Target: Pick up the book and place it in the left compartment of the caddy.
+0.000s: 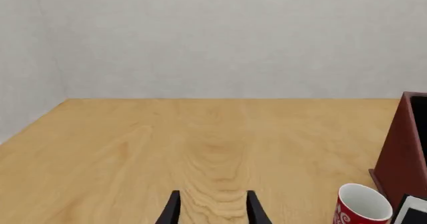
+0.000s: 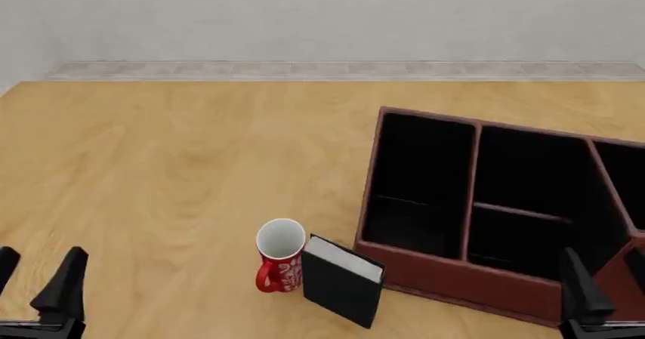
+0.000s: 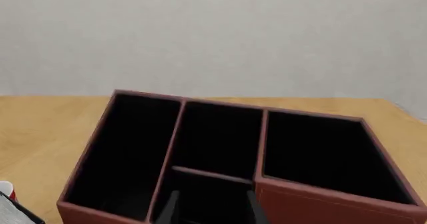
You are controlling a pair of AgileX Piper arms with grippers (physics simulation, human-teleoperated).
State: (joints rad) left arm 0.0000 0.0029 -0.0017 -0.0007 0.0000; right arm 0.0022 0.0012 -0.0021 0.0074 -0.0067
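- Both grippers are sitting at the near edge of the table: the left gripper (image 2: 38, 282) is hanging over bare wood with its fingers spread and nothing between them, and the right gripper (image 2: 605, 282) is hovering at the caddy's near wall, fingers likewise apart and empty.
- Standing upright ahead and to the right of the left gripper, well apart from it, is the book (image 2: 343, 280), its white page edges facing up.
- From the right gripper the book is lying off to the left, with the caddy's near left corner in between.
- Touching or almost touching the book's left side is the mug (image 2: 280, 254); I cannot tell which.
- The caddy (image 2: 454, 278) is sitting just beside the book, on its right, turned at a slight angle to the table edge.
- The left compartment (image 2: 418, 184) is opening upward ahead and left of the right gripper, its black floor bare.
- Open table (image 2: 151, 165) is stretching ahead of the left gripper up to the far wall.
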